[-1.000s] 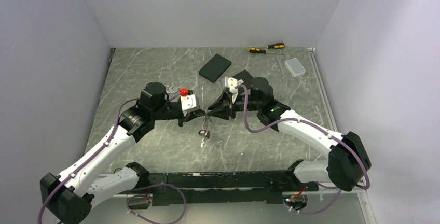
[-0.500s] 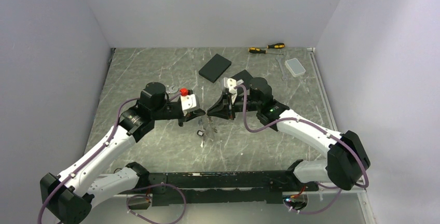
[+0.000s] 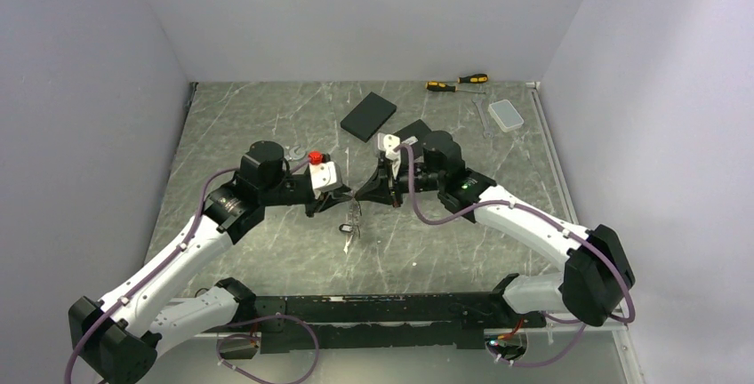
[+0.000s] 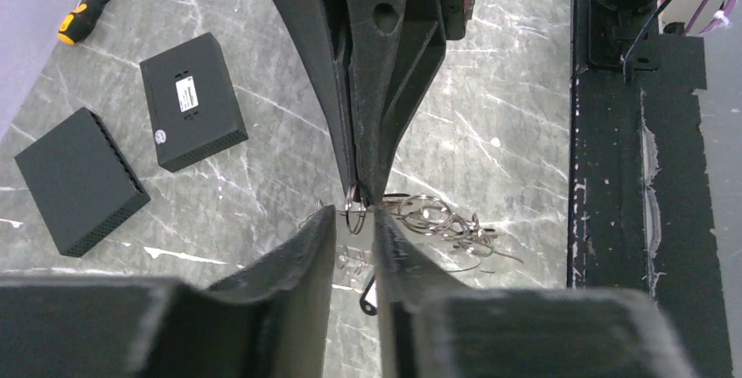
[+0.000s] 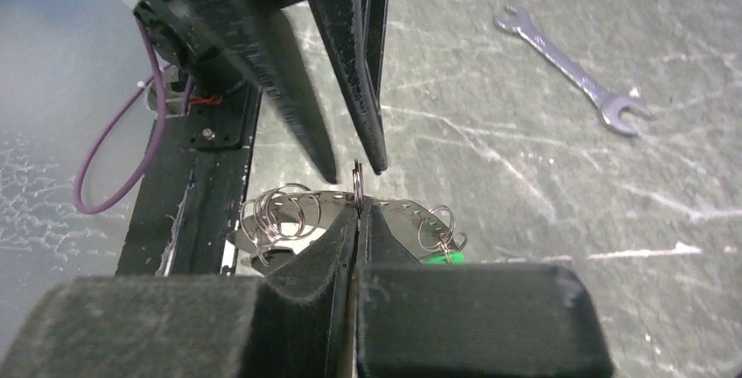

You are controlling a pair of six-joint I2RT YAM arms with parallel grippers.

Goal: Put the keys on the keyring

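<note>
My right gripper (image 5: 358, 207) is shut on a small upright split ring (image 5: 358, 178) and holds it above the table. The keyring (image 5: 398, 206), a thin grey band, curves behind its fingertips and carries several small rings (image 5: 280, 216). A green key head (image 5: 440, 258) hangs under it. In the top view the keys (image 3: 348, 228) dangle below both grippers. My left gripper (image 4: 354, 219) is slightly open, one fingertip on each side of that small ring (image 4: 354, 196), tip to tip with the right gripper (image 3: 359, 194). More rings (image 4: 426, 212) show to its right.
Two black boxes (image 3: 368, 116) (image 3: 413, 131) lie behind the grippers. Yellow-and-black screwdrivers (image 3: 455, 83), a wrench (image 3: 480, 116) and a clear plastic box (image 3: 508, 116) are at the back right. A black rail (image 4: 612, 177) runs along the near edge.
The right gripper has shifted a little left, towards the left gripper. The hanging keys have swung and sit slightly higher. The left arm has hardly moved.
</note>
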